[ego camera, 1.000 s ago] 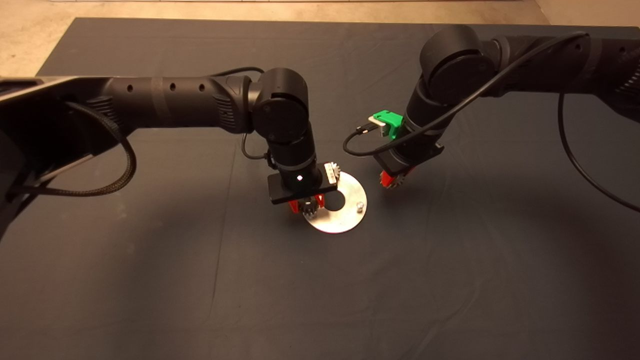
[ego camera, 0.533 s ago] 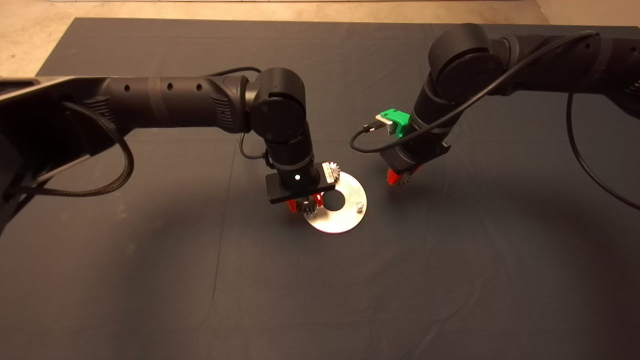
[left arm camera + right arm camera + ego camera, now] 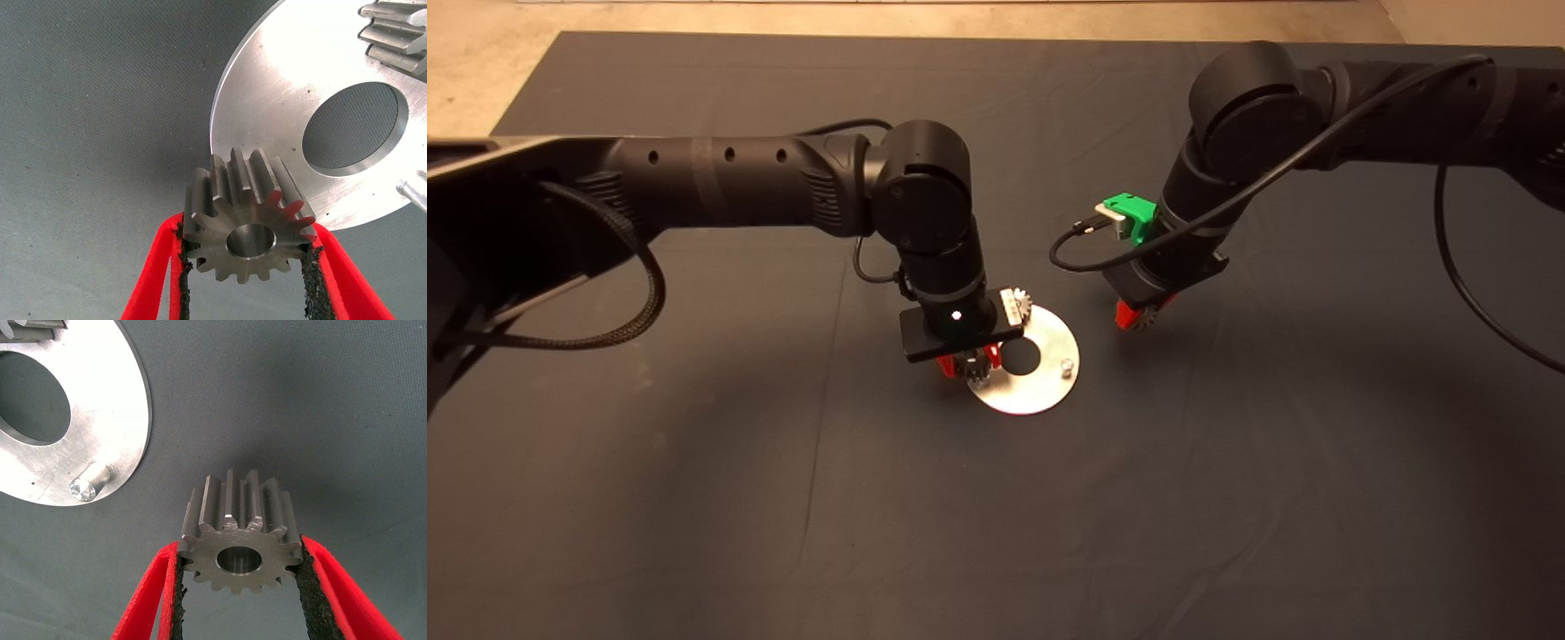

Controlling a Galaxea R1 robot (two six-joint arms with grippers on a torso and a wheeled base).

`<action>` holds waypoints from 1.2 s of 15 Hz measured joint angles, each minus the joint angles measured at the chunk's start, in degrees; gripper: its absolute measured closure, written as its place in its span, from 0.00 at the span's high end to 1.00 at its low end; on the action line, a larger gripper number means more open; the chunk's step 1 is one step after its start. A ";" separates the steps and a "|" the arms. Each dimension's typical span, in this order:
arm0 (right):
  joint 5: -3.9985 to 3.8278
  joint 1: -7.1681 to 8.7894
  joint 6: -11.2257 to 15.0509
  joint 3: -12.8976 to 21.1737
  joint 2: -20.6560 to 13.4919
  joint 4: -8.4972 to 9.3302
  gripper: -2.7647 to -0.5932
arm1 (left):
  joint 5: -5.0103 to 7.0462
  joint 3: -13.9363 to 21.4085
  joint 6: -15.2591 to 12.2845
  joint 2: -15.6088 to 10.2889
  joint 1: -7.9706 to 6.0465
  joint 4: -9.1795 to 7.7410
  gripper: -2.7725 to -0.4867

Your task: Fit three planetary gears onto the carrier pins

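Left gripper [image 3: 247, 267]: closed on a planetary gear [image 3: 248, 220] over the carrier disc [image 3: 1040, 391] edge.
Right gripper [image 3: 237, 587]: clamps a second gear [image 3: 239, 533] above the mat [image 3: 1227, 462], beside the disc.
Third gear [image 3: 1021, 300]: sits on the disc.
Bare pin [image 3: 1065, 364]: upright.

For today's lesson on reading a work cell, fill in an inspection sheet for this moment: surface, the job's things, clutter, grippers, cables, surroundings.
Surface: dark mat, creased.
Job's things: shiny carrier disc flat on the mat; one bare carrier pin; one gear already on the disc at its far edge, partly hidden.
Clutter: nothing seen.
Grippers: left gripper shut on a second gear over the disc's near-left edge; right gripper shut on a third gear, above the mat beside the disc.
Cables: black cable looping off the right wrist; braided cable under the left arm.
Surroundings: pale floor beyond the mat.
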 joint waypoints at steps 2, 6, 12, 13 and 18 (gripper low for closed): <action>0.00 0.00 0.00 0.00 0.00 0.01 0.17 | 0.00 0.00 0.02 0.01 0.00 -0.01 0.15; 0.00 0.00 0.00 0.00 0.00 0.02 0.17 | -0.11 0.00 0.00 0.15 0.00 -0.01 0.15; 0.00 0.02 0.00 0.00 0.00 0.02 0.17 | -0.20 0.02 0.00 0.43 0.02 -0.01 0.15; 0.00 0.10 0.00 0.00 0.00 0.02 0.17 | -0.28 0.02 0.00 0.48 0.02 -0.02 0.15; 0.00 0.27 0.00 0.00 0.00 0.02 0.17 | -0.33 0.02 0.00 0.48 0.02 -0.03 0.15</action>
